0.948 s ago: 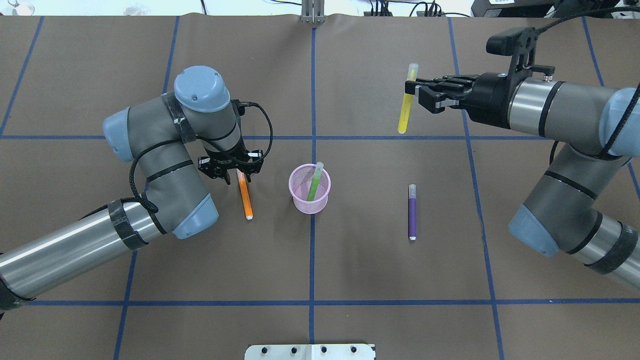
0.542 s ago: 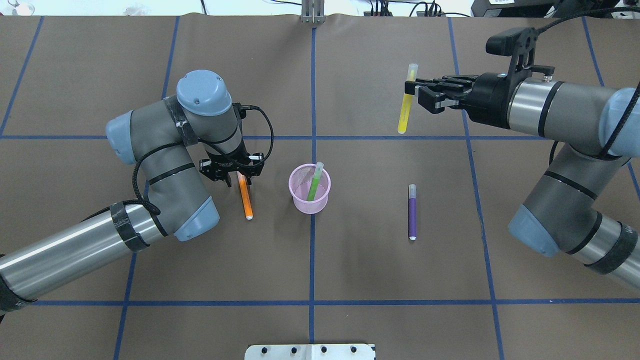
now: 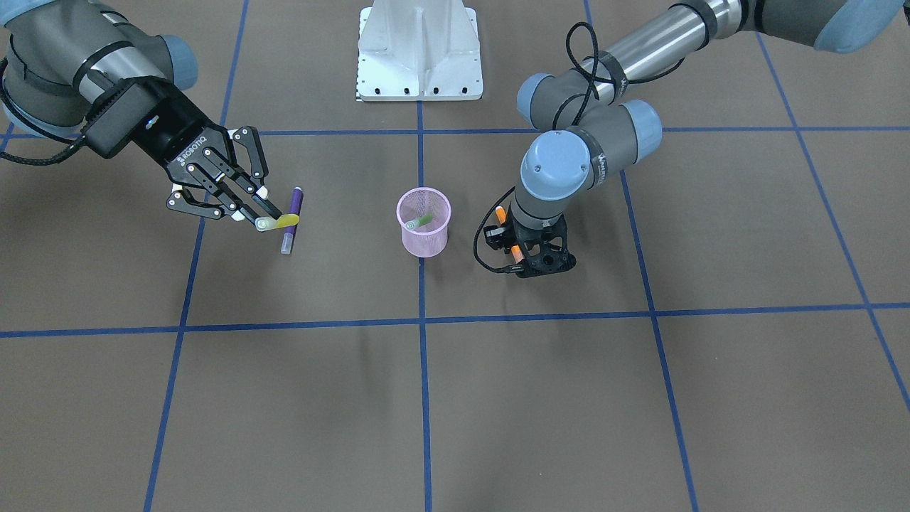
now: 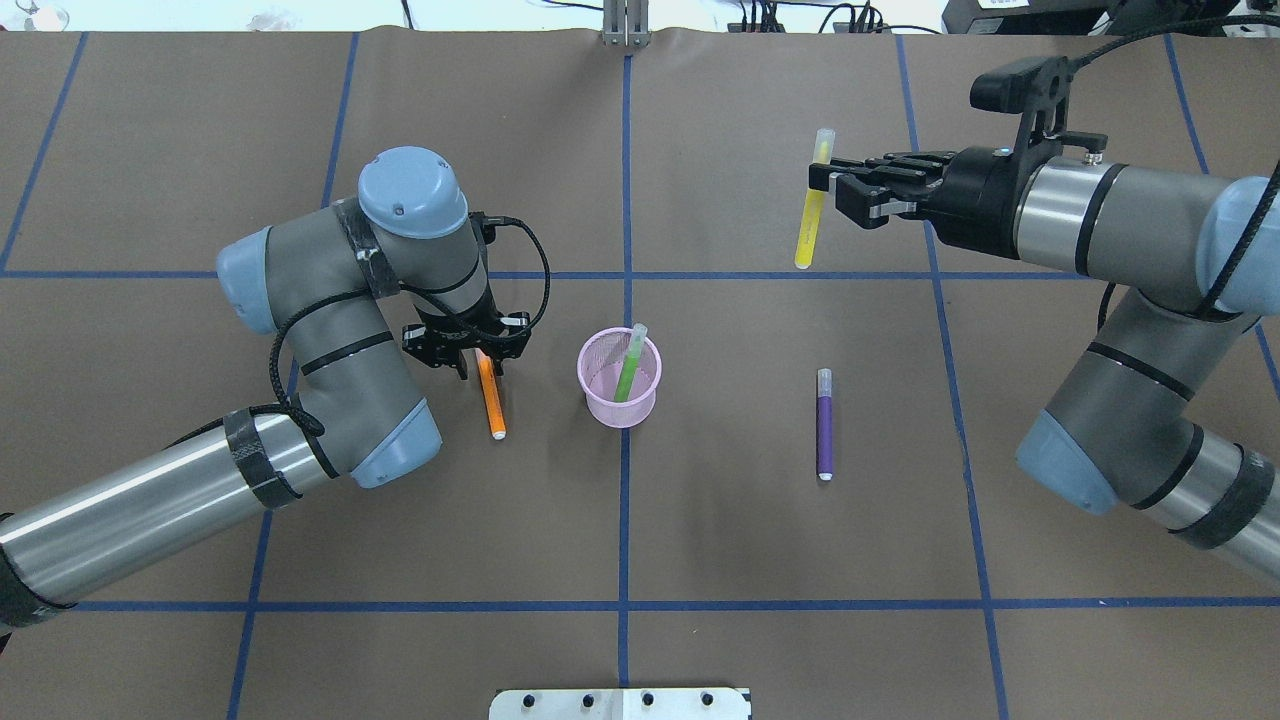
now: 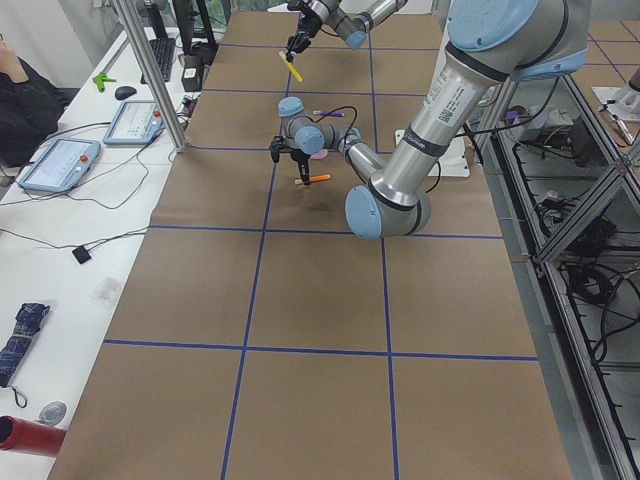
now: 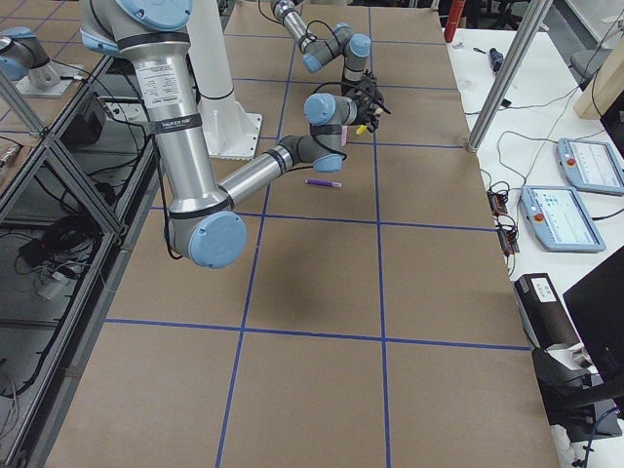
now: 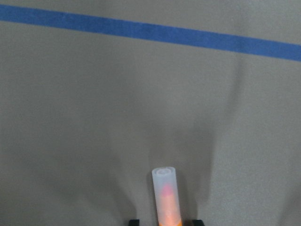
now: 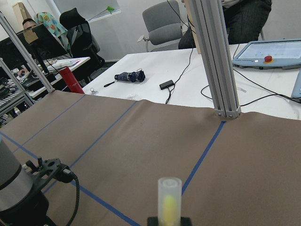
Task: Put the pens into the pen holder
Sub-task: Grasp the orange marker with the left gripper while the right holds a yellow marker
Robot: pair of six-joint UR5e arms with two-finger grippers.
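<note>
The pink mesh pen holder (image 4: 600, 405) stands mid-table with a green pen (image 4: 628, 365) leaning inside it; both also show in the front view (image 3: 423, 242). An orange pen (image 4: 491, 400) lies on the table left of the holder. My left gripper (image 4: 481, 367) is down over its capped end, fingers open on either side; the left wrist view shows the cap (image 7: 165, 195) between the fingertips. A purple pen (image 4: 825, 425) lies right of the holder. My right gripper (image 4: 816, 178) is shut on a yellow pen (image 4: 806, 225), held in the air far right of the holder.
The table is brown paper with blue tape grid lines (image 4: 625, 500). The robot base plate (image 4: 620, 703) sits at the near edge and a metal post (image 4: 625, 25) at the far edge. The left arm's elbow (image 4: 300, 340) hangs low beside the orange pen.
My left arm has shifted slightly toward the robot and lowered its gripper further over the orange pen. The orange pen has not moved. The right gripper holds the yellow pen almost still.
</note>
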